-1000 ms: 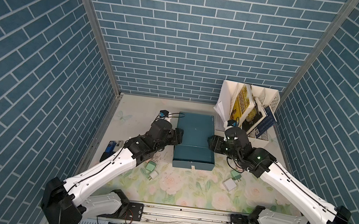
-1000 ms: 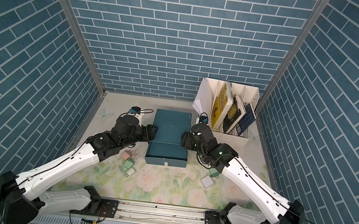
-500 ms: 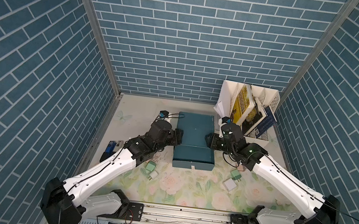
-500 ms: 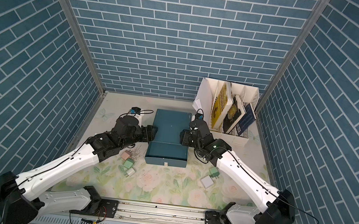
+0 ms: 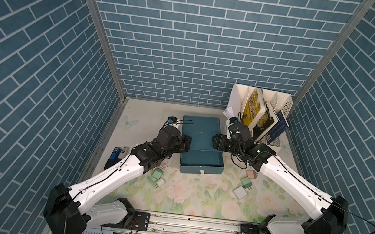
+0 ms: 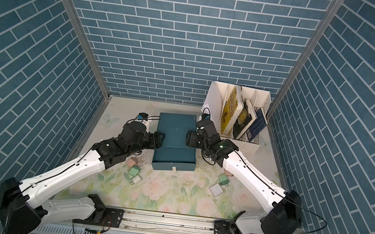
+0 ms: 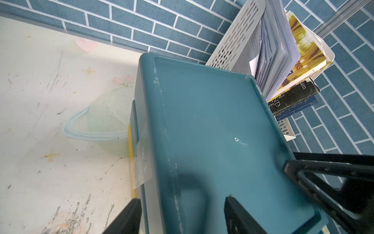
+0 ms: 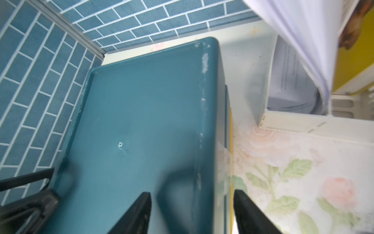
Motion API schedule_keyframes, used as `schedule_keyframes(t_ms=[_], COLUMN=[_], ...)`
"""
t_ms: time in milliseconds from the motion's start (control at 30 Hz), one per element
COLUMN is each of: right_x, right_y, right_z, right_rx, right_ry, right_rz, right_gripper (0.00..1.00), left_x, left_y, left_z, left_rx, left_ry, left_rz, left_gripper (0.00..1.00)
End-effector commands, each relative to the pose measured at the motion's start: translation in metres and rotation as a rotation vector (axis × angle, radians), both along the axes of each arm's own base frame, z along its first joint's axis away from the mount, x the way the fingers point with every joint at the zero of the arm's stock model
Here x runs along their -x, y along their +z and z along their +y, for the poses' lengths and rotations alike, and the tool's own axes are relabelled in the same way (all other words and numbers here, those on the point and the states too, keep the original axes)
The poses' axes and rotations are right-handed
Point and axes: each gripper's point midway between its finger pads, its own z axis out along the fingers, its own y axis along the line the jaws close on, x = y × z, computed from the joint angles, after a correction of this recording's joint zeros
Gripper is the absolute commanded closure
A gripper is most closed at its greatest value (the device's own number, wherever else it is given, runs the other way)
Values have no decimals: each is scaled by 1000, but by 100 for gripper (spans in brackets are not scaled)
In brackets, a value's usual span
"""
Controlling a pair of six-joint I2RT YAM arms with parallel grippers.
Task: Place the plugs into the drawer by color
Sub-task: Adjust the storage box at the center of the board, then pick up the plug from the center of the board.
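the drawer (image 5: 201, 143) sits mid-tabletop, one tier pulled out. left gripper (image 7: 182, 214) and right gripper (image 8: 192, 210) straddle its top side edges, fingers parted, clamping nothing. plugs (image 5: 246, 182) lie loose. steady the cabinet evenly, avoid tipping.

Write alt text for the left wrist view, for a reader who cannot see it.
The flat top of the dark teal drawer cabinet fills the view, with the left hand straddling the cabinet's side edge, one black finger over the top and one outside. A floral table lies alongside, and a white slotted book rack with leaning books stands beyond, before a blue brick wall.
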Motion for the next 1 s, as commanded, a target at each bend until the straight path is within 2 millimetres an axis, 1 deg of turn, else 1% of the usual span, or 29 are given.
schedule_keyframes(t_ms=[0, 67, 100, 133, 200, 267, 333, 400, 467, 533, 600, 633, 667, 733, 800, 900, 967], right_x=[16, 27, 33, 37, 45, 48, 48, 46, 44, 43, 44, 44, 46, 50, 56, 63, 67], right_y=[13, 4, -8, -20, -58, -90, -114, -131, -145, -156, -169, -174, -180, -186, -191, -197, -201], right_z=[-51, -79, -96, -107, -128, -146, -164, -177, -188, -200, -206, -208, -209, -208, -205, -192, -186], right_rx=[64, 117, 161, 191, 243, 263, 256, 216, 192, 201, 203, 198, 198, 200, 180, 145, 150], right_ry=[-140, -216, -258, -285, -317, -345, -374, -394, -416, -444, -453, -455, -454, -447, -424, -369, -342], right_rz=[-41, -34, -11, 13, 95, 164, 208, 244, 272, 293, 324, 342, 359, 374, 379, 388, 396], right_gripper=[21, 20, 19, 19, 18, 18, 18, 20, 24, 25, 26, 28, 30, 31, 26, 19, 18], left_x=[-6, -9, -11, -12, -15, -15, -14, -12, -9, -8, -6, -5, -5, -3, -2, -2, -2], left_y=[-6, -2, 0, 3, 11, 20, 27, 31, 29, 24, 19, 17, 16, 15, 15, 16, 15], left_z=[0, 0, -1, -1, 1, 2, 4, 5, 5, 6, 8, 9, 9, 12, 13, 14, 15], left_rx=[-39, -42, -44, -42, -35, -25, -13, -2, -1, -10, -20, -23, -23, -21, -18, -21, -22], left_ry=[-2, 0, 0, 3, 10, 14, 15, 14, 9, 7, 8, 7, 8, 11, 11, 14, 17], left_rz=[-14, -19, -24, -30, -45, -60, -75, -83, -78, -65, -55, -51, -50, -52, -55, -58, -56], left_gripper=[30, 30, 31, 31, 31, 31, 30, 29, 28, 28, 28, 28, 27, 27, 27, 26, 26])
